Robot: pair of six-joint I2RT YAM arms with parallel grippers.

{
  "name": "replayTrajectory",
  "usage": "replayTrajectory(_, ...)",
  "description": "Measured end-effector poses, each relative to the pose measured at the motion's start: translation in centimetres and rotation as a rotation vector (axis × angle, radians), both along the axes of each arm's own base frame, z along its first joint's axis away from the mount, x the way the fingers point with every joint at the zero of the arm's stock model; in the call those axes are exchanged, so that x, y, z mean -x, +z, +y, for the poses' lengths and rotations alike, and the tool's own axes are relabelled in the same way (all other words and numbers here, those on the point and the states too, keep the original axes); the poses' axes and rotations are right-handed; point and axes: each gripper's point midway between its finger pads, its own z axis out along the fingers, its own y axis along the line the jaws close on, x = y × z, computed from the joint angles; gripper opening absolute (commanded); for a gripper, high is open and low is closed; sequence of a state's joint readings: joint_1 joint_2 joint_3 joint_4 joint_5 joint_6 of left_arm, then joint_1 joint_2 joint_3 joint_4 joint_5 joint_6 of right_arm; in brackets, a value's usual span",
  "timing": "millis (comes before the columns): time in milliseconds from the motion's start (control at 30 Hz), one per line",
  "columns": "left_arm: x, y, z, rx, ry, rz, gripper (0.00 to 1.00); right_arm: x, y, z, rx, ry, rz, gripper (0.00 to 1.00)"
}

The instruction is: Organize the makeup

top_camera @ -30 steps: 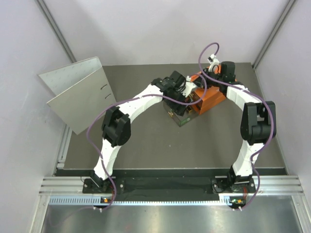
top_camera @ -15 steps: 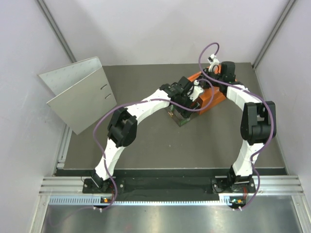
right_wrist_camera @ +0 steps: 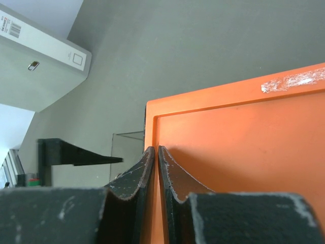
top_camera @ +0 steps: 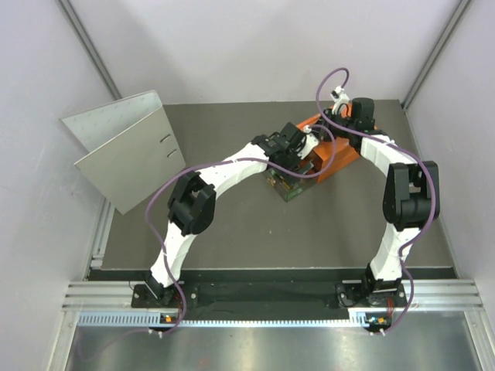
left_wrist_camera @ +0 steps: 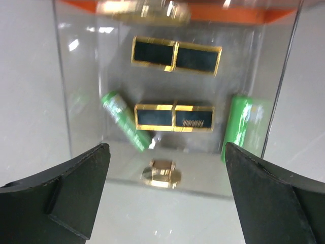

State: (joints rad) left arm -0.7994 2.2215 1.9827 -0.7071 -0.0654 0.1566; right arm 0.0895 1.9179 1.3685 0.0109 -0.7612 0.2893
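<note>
The makeup lies in a clear drawer (left_wrist_camera: 61, 91) pulled out of the orange drawer box (top_camera: 334, 158). In the left wrist view I see the black-and-gold palette (left_wrist_camera: 172, 117), one green stick (left_wrist_camera: 124, 121) lying slanted at its left, and another green piece (left_wrist_camera: 242, 127) at its right. My left gripper (left_wrist_camera: 165, 150) is open wide, its fingers either side of the drawer's gold knob (left_wrist_camera: 161, 173) and touching nothing. My right gripper (right_wrist_camera: 156, 150) is shut, its tips resting on the edge of the orange box's top (right_wrist_camera: 238, 142). The other tubes are hidden.
A large grey ring binder (top_camera: 128, 147) stands open at the back left. The drawer (top_camera: 288, 188) juts from the box toward the middle of the dark mat. Grey walls close in on both sides and at the back.
My left arm has swung right, over the drawer front, and its jaws have opened wider. The right arm has not moved.
</note>
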Motion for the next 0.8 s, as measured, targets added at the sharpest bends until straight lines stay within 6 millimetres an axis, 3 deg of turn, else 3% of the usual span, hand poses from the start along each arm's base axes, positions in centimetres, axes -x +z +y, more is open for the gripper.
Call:
replayTrajectory(200,1.4,2.5,3.1,-0.008,0.037,-0.056,0.99,0.0,0.0,0.0,0.000,0.000,0.000,0.10)
replayTrajectory(367,3.1,6.1,6.1,0.085,0.085,-0.126,0.99,0.0,0.0,0.0,0.000,0.000,-0.001,0.10)
replayTrajectory(433,3.4,6.5,6.9,0.133,0.105,-0.144,0.99,0.0,0.0,0.0,0.000,0.000,0.000,0.10)
replayTrajectory(533,4.0,5.4,8.1,0.198,0.129,-0.149,0.99,0.0,0.0,0.0,0.000,0.000,0.000,0.10)
replayTrajectory(633,5.0,2.0,9.2,0.206,0.124,-0.104,0.99,0.0,0.0,0.0,0.000,0.000,0.000,0.10)
replayTrajectory(800,6.8,-1.1,9.2,0.231,0.060,-0.032,0.99,0.0,0.0,0.0,0.000,0.000,0.000,0.10)
